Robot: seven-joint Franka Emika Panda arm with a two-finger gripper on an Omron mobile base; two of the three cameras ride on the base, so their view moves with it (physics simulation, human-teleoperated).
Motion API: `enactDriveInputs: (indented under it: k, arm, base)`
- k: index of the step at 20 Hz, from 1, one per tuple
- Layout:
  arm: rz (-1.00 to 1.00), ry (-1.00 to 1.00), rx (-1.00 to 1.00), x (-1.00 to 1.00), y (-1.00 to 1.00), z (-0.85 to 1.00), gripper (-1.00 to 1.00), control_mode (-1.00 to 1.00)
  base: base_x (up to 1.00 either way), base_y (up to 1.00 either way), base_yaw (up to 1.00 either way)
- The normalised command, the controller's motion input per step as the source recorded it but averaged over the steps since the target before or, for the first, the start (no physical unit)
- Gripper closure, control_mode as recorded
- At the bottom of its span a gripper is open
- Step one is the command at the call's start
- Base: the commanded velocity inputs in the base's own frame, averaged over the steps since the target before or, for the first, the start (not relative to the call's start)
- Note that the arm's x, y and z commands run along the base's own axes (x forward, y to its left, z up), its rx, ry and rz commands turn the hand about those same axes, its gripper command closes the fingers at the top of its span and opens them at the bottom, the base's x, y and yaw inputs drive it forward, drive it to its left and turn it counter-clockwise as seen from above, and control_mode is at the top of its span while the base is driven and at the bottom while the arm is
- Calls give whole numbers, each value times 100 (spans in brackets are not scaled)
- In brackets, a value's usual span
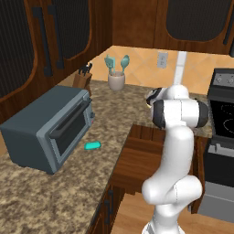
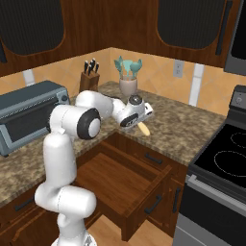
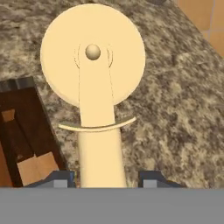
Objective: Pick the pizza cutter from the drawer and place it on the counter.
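The speckled brown-and-grey granite counter [image 2: 182,129] lies under the hand, and the wide reddish-brown wooden drawer [image 2: 120,180] stands open below with its wood-grain floor bare. The two-finger gripper [image 3: 105,178] pinches the handle of the pale tan pizza cutter [image 3: 94,74], disc end over the stone. Lifting looks done; setting down and letting go remain. No writing is readable.

- Below the jaws, the pizza cutter [image 3: 94,87] handle's end is cut off.
- The counter lies beneath them.
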Motion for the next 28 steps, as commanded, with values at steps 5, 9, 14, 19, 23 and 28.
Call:
enactDriveInputs:
  k: [5,9,14,19,23,28]
  arm:
    - [-4,-2,0,97,-3,0,100,-100]
    - [0,8,-4,97,-1,4,100,-100]
    - [9,1,-3,90,0,20,100,-100]
    - [5,2,-3,5,0,1,-100,-100]
    - [0,-2,-4,-47,9,-17,-100,-100]
    - [0,-1,-8,-15,21,0,-100,-100]
  base:
    - [0,0,0]
    - [0,0,0]
    - [0,0,0]
    - [0,0,0]
    - [0,0,0]
    - [0,0,0]
